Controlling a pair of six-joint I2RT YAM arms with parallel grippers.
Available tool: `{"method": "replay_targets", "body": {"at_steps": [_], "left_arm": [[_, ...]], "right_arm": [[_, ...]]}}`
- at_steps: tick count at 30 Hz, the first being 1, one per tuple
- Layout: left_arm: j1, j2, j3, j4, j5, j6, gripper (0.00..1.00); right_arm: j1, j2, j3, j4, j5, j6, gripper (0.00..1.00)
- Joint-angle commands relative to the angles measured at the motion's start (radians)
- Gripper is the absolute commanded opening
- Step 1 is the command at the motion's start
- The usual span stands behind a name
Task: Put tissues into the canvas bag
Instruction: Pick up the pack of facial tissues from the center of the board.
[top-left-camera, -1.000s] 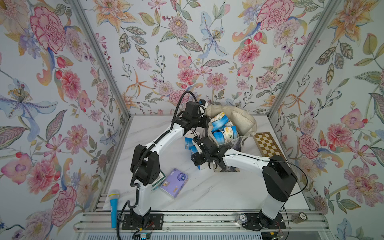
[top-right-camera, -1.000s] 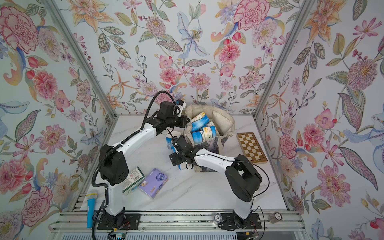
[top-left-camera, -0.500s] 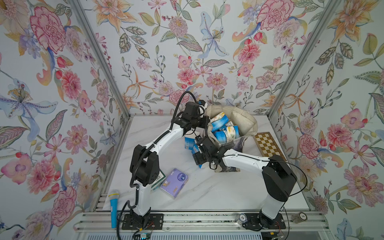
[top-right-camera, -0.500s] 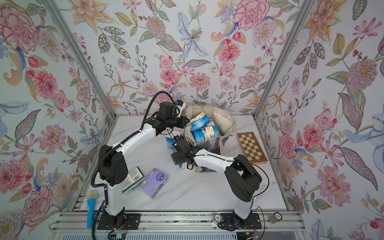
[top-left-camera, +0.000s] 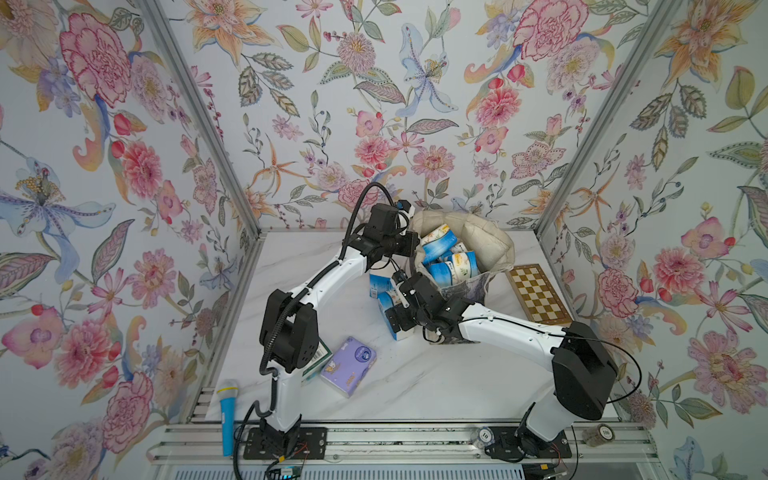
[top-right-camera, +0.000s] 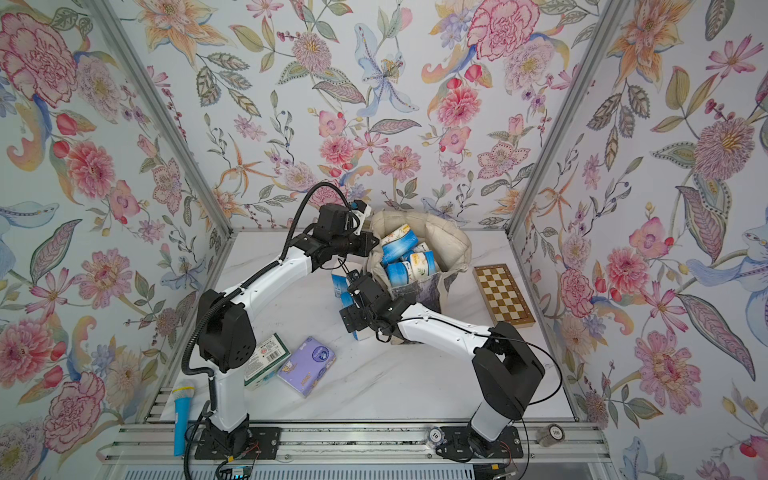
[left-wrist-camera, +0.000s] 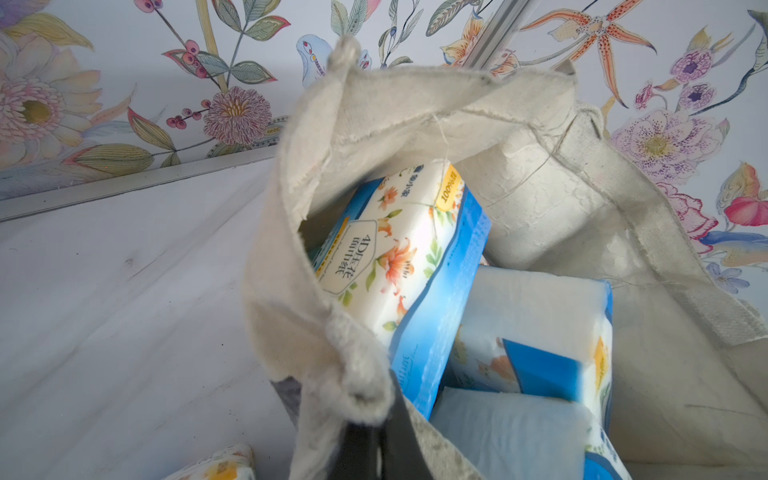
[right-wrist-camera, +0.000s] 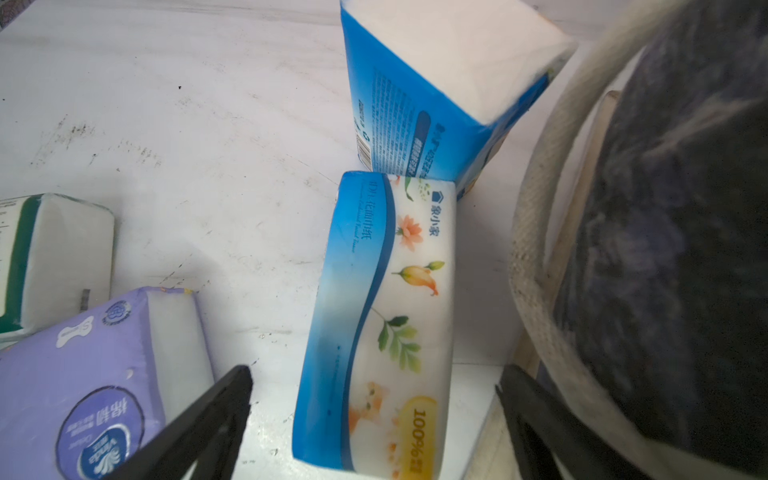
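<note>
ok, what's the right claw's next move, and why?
Probably close the right claw on the floral pack: its jaws stand open on either side of that pack without gripping it, and the left claw holds the canvas bag open at its rim.

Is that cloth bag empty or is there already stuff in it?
Well filled. The canvas bag stands open-mouthed, and several blue-and-white tissue packs are piled near its rim in both top views.

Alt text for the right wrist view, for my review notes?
The open right gripper brackets a blue-and-white floral tissue pack lying on the table, jaws clear of it. A second blue pack stands beyond it; a lilac pack and a green-white pack lie nearby, with the canvas bag alongside.
</note>
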Motion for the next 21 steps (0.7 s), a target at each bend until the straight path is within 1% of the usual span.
{"method": "replay_targets", "body": {"at_steps": [1,13,17,19,21], "left_arm": [[0.012,-0.04,-0.021,-0.009,-0.006,0.011,0.0],[0.017,-0.049,-0.033,-0.003,-0.009,0.011,0.0],[0.018,-0.053,-0.035,-0.004,-0.01,0.011,0.0],[0.02,-0.055,-0.037,-0.004,-0.01,0.011,0.0],[0.021,-0.056,-0.036,-0.004,-0.011,0.011,0.0]], "right_arm": [[-0.006,0.053,0.031,-0.041,-0.008,0.006,0.99],[-0.019,0.2,0.139,-0.094,-0.031,0.027,0.99],[-0.02,0.231,0.161,-0.131,-0.038,0.034,0.9],[-0.021,0.227,0.15,-0.137,-0.039,0.037,0.85],[-0.022,0.22,0.134,-0.139,-0.037,0.037,0.78]]}}
